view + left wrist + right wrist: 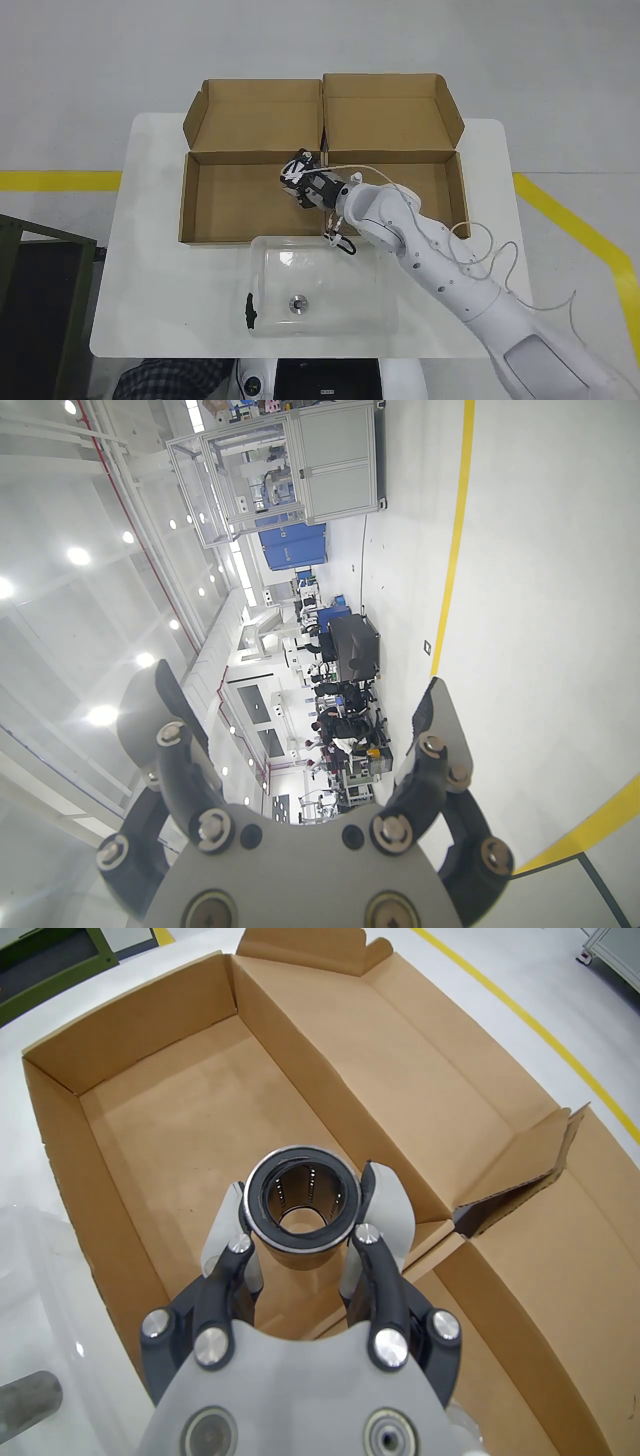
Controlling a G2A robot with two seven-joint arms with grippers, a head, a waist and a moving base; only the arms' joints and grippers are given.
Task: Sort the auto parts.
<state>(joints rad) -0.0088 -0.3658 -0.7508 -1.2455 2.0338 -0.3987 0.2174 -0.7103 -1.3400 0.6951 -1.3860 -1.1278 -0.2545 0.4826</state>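
Observation:
My right gripper (298, 175) is shut on a linear bearing (293, 172), a short metal cylinder with a black end ring. It hangs over the right end of the left cardboard box (230, 200), close to the wall shared with the right cardboard box (457, 190). In the right wrist view the bearing (305, 1159) sits upright between the fingers (387, 1200) of that gripper (303, 1188), above the bare floor of the left box (190, 1128). My left gripper (299, 677) is open and holds nothing; it points away into the room.
A clear plastic bin (370, 290) stands at the table's front, holding a small round metal part (297, 304) and a black part (250, 312). A grey cylinder (25, 1398) lies in it. Both boxes have lids folded back. The white table (150, 250) surrounds them.

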